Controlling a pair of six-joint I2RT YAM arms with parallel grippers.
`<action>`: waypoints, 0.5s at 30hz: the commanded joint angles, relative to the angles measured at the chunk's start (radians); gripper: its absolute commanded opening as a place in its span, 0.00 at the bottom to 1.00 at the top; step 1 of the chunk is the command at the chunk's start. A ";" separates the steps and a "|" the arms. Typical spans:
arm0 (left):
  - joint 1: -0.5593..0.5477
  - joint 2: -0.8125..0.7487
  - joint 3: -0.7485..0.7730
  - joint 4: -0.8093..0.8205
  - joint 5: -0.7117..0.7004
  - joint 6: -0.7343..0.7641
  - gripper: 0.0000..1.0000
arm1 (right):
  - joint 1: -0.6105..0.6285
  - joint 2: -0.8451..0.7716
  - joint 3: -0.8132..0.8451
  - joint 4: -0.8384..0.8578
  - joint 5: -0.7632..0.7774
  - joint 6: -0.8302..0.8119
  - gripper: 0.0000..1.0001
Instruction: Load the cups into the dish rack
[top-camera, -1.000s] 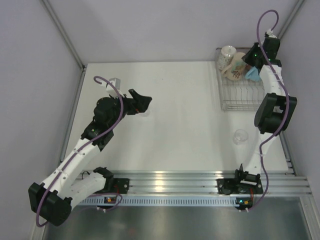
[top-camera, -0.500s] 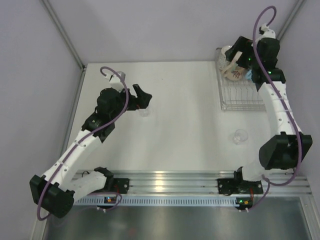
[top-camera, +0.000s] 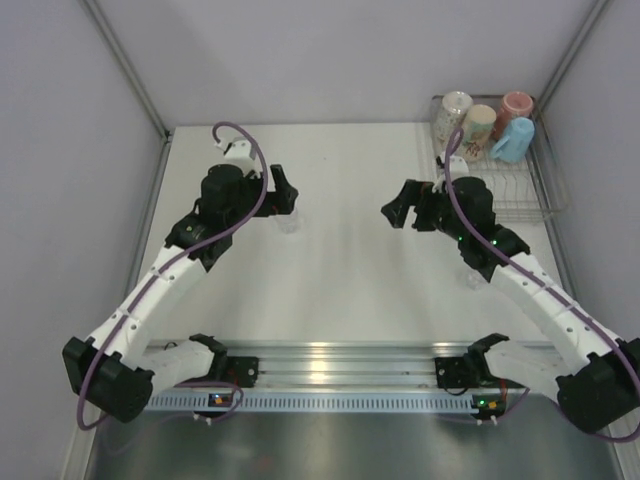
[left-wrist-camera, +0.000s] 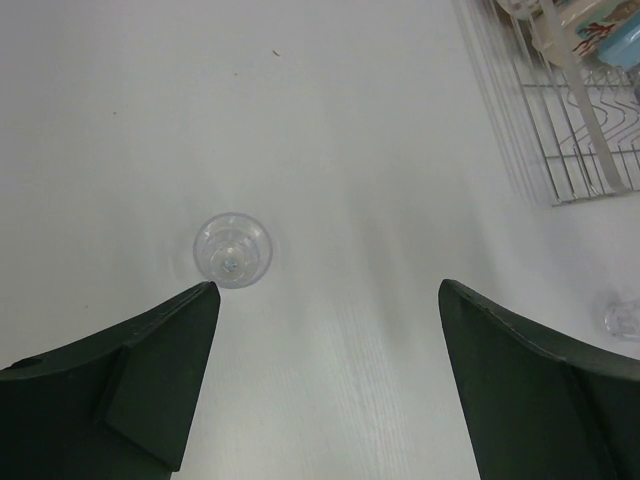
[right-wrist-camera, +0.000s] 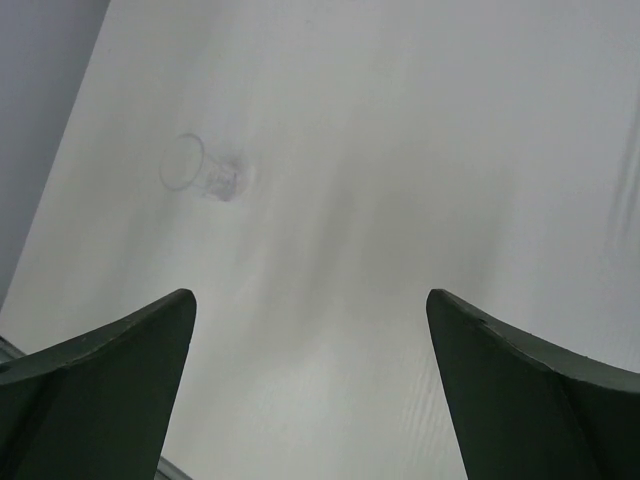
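The silver wire dish rack (top-camera: 522, 196) stands at the table's back right corner. Along its far end sit four cups: white patterned (top-camera: 454, 108), cream patterned (top-camera: 480, 123), pinkish-red (top-camera: 517, 104) and light blue (top-camera: 514, 141). My right gripper (top-camera: 394, 206) is open and empty over the middle of the table, left of the rack. Open and empty too, my left gripper (top-camera: 284, 194) hovers over the left half. The left wrist view shows bare table between the fingertips of the left gripper (left-wrist-camera: 325, 292), with the rack (left-wrist-camera: 560, 140) at the upper right. Only table lies below the right gripper (right-wrist-camera: 308, 296).
A small clear glass (top-camera: 288, 223) stands just below my left gripper, seen too as the glass (left-wrist-camera: 231, 250) and the glass (right-wrist-camera: 200, 172) in the wrist views. A second clear glass (top-camera: 478, 272) stands beside my right forearm. Grey walls close in the back and both sides.
My right gripper opened at the rack, left the cream patterned cup there and swung back to the table's middle. My left gripper shifted slightly toward the back.
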 joint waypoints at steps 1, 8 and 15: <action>0.004 0.013 0.043 -0.010 -0.051 0.036 0.96 | 0.058 -0.076 -0.107 0.139 0.031 0.044 1.00; 0.007 0.138 0.080 -0.077 -0.132 0.081 0.93 | 0.060 -0.165 -0.212 0.182 0.062 0.016 1.00; 0.005 0.277 0.129 -0.096 -0.105 0.171 0.84 | 0.061 -0.181 -0.215 0.150 0.041 0.001 0.99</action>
